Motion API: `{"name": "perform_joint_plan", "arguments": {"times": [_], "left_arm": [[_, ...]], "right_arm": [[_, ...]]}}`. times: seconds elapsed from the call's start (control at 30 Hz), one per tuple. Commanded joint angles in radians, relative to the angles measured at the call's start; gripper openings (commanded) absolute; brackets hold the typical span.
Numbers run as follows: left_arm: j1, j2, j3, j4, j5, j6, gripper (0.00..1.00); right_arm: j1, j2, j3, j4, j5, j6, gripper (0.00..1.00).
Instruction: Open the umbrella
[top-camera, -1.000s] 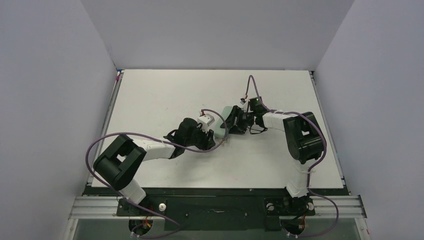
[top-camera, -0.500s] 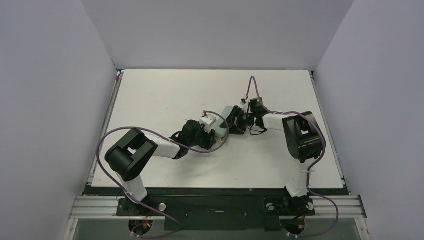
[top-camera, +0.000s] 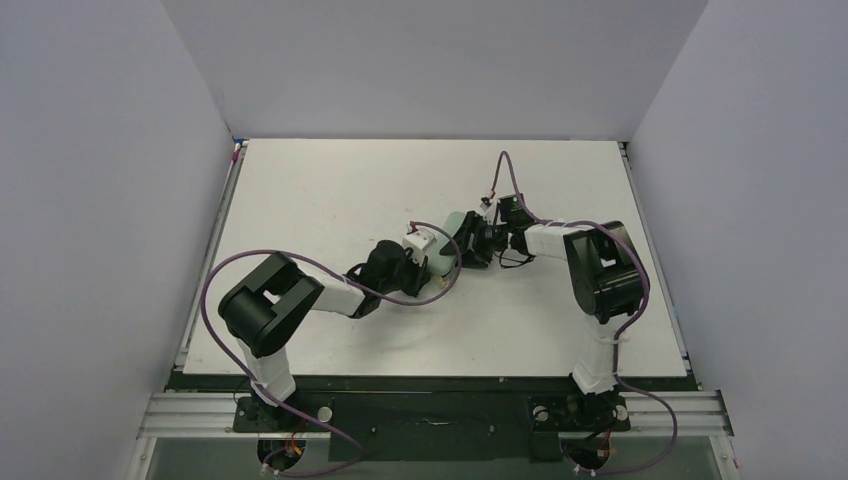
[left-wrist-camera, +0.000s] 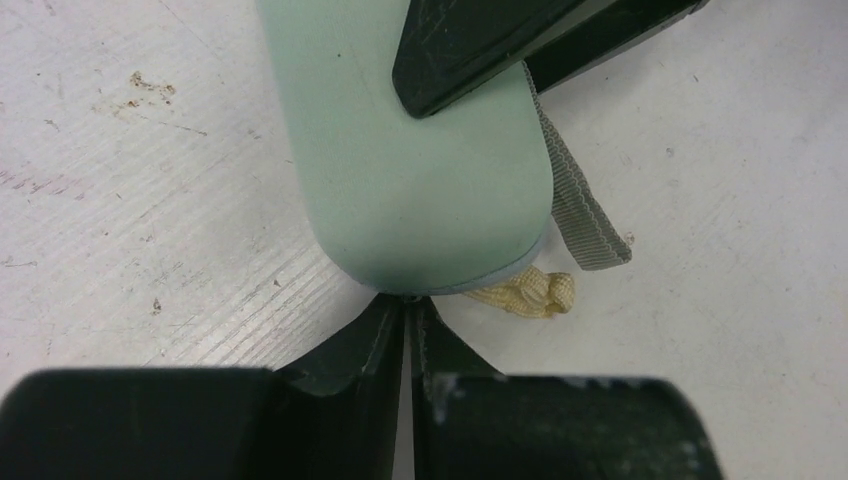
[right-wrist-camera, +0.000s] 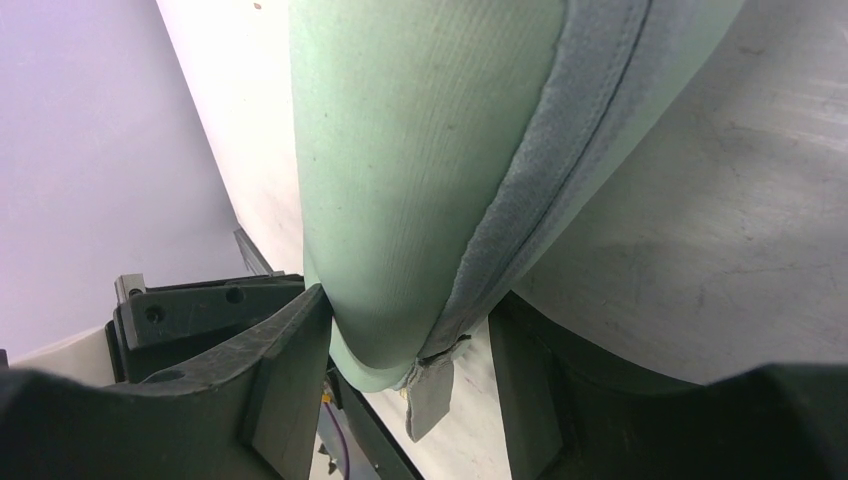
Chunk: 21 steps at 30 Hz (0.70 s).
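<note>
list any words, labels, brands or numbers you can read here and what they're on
No text can be read in any view.
umbrella pouch: plain mint-green fabric, no print or logo showing.
grey strap: bare webbing.
table: only scuffs and stains.
white block on the left arm, top view: too small to tell if it bears a label.

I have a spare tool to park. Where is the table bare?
Bare table along the back wall, and the near strip between the left arm and right arm. Crowded: the middle, around the umbrella, where both arms meet.
</note>
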Motion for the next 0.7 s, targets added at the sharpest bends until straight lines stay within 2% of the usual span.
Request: {"name": "perform_joint_plan", "arguments": {"times": [0.0,0.17,0.4,0.67], "left_arm": [[-0.005,-0.011,0.037,0.018,0.048,-0.003,0.0],[0.026,-0.039,0.011,-0.014,0.05,0.017,0.0],[0.111,-0.049,0.011,-0.028,0.035,0.096,0.0],[0.133,-0.049,0.015,-0.003,0.064,0.245,0.0]], "right_arm": [[0.007,0.079,0.012,-0.185,0.232,-0.115,0.26],[0.018,0.096,0.07,-0.296,0.337,-0.217,0.13],[0.037,0.122,0.12,-0.403,0.401,-0.292,0.03],[0.056,0.147,0.16,-0.473,0.411,-0.38,0.0]]}}
